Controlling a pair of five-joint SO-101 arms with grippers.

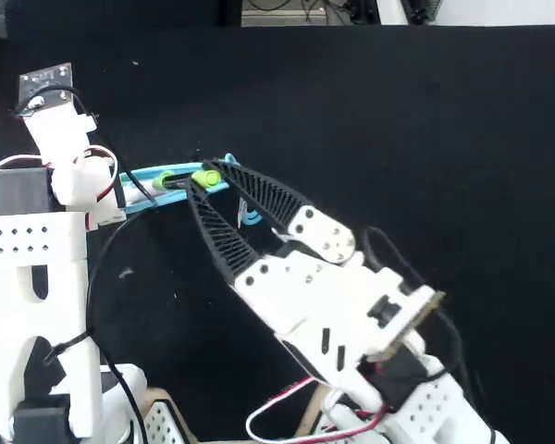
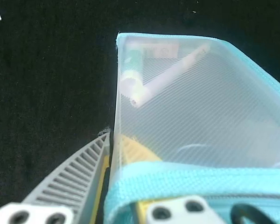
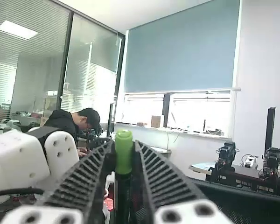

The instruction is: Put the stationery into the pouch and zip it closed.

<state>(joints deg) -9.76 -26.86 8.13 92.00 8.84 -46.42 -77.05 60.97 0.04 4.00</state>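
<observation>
Black counter (image 1: 398, 120), clear teal-edged pouch (image 2: 200, 107) standing on edge, left tool (image 2: 113, 140) clenched on its rim, right tool (image 3: 123, 145) grasping green-capped marker (image 1: 206, 178) at pouch's top edge, white pen (image 2: 170, 77) inside pouch.

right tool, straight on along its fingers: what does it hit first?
Nothing on the table: the right tool, shut on a green-capped pen, points up above level, over the pouch and out into the room.
</observation>
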